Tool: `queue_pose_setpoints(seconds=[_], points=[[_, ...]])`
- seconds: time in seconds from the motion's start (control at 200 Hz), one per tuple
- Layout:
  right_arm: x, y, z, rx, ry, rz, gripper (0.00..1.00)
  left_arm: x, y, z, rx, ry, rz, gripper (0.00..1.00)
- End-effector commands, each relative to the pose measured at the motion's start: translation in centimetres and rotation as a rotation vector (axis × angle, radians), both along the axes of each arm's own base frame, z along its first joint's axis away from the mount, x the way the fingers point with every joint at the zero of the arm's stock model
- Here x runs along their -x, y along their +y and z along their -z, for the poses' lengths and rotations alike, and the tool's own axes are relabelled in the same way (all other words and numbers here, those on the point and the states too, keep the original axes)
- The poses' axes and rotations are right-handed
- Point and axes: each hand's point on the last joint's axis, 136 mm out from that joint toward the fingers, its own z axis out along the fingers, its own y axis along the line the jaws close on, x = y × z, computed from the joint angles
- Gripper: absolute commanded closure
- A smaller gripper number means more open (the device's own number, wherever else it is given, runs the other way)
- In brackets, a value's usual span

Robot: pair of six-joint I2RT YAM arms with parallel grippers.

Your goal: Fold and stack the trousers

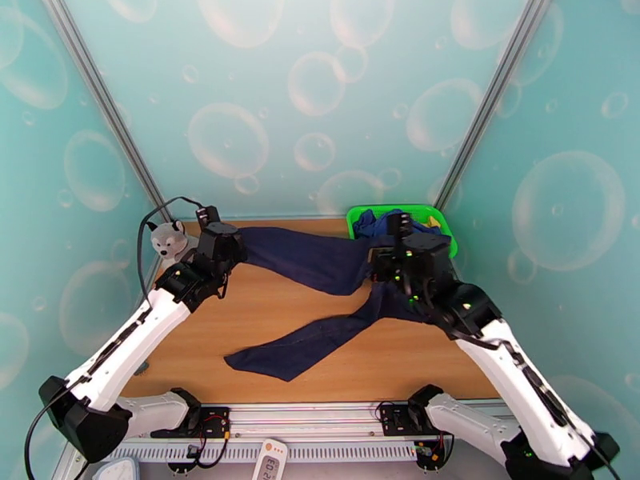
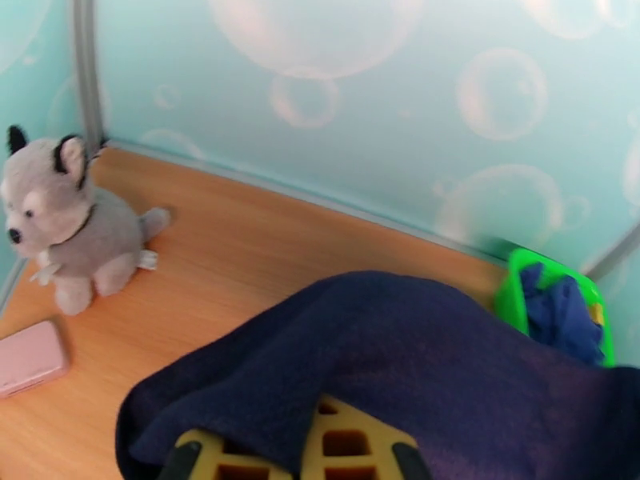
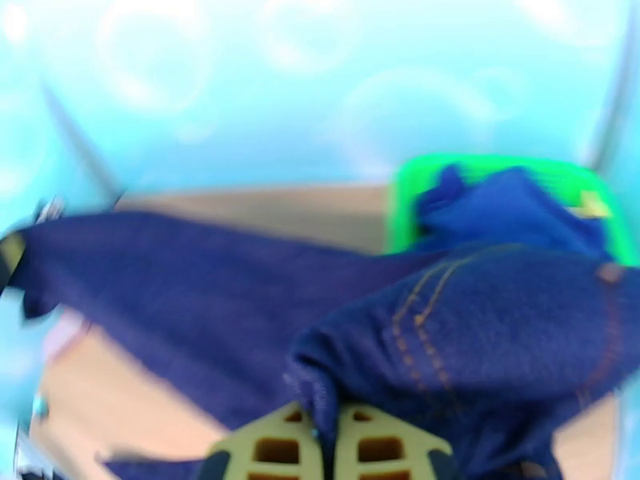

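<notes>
Your left fingers [image 2: 352, 451] and right fingers [image 3: 272, 454] both clamp the limp, heavy dark navy denim trousers [image 1: 304, 262]; favour thick seams.

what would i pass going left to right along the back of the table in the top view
grey plush husky toy → left gripper → dark navy denim trousers → green plastic basket

Navy trousers [image 1: 304, 262], green basket [image 3: 400, 210], seemingly orange stitching [image 3: 424, 306]

light: bright, even | shadows: soft | right wrist view: motion-blurred
</notes>
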Motion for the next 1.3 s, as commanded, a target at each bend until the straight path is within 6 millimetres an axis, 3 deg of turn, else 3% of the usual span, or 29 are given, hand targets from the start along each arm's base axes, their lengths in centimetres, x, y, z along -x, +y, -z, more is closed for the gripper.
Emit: queue_pose_setpoints(seconds=[0.0,0.03,0.1,0.13,0.21,0.255,0.35,0.415,0.51,0.61,0.71,0.795,0.94,1.045,1.165,1.295], points=[[-0.7,3.5,10.1,0.077,0.225,0.010,0.95,0.5,3.3,4.3,-0.055,0.085,-0.119,1.00],[-0.8,3.8,12.0,0.089,0.258,0.019,0.88,0.6,3.8,5.2,-0.066,0.100,-0.132,1.00],[-1.0,4.0,16.2,0.115,0.331,0.045,0.45,0.8,5.1,6.8,-0.105,0.135,-0.171,1.00],[-1.0,4.1,17.4,0.119,0.349,0.047,0.33,0.9,5.7,7.5,-0.119,0.150,-0.184,1.00],[-0.6,4.1,19.1,0.122,0.374,0.040,0.09,1.3,6.6,8.6,-0.144,0.180,-0.209,1.00],[-0.5,3.7,19.1,0.116,0.368,0.046,0.03,1.4,7.0,8.9,-0.154,0.189,-0.217,1.00],[-0.7,1.6,18.2,0.056,0.352,0.084,0.01,1.7,7.4,9.0,-0.169,0.191,-0.228,1.00],[-1.1,-1.0,17.7,-0.011,0.349,0.130,0.01,1.8,7.1,9.3,-0.164,0.196,-0.213,1.00],[-2.0,-6.3,18.1,-0.084,0.351,0.232,0.01,1.8,6.4,9.9,-0.146,0.203,-0.173,1.00],[-3.1,-9.2,18.6,-0.140,0.353,0.240,0.01,1.7,5.9,10.5,-0.143,0.210,-0.141,1.00],[-3.8,-9.7,18.6,-0.165,0.358,0.200,0.01,1.9,5.8,11.0,-0.147,0.223,-0.139,1.00],[-3.8,-8.8,18.2,-0.181,0.343,0.143,0.01,2.4,6.7,10.9,-0.176,0.221,-0.180,1.00],[-2.5,-8.2,17.4,-0.186,0.343,0.088,0.01,2.9,10.1,8.9,-0.257,0.174,-0.320,1.00],[-1.2,-7.5,16.8,-0.193,0.361,0.032,0.01,2.2,12.0,8.3,-0.266,0.154,-0.368,1.00],[-0.5,-6.3,15.6,-0.273,0.353,-0.004,0.01,1.0,12.0,8.0,-0.257,0.116,-0.369,1.00],[-1.6,-8.3,17.7,-0.274,0.382,0.130,0.01,0.5,11.8,7.5,-0.219,0.072,-0.387,0.98]])
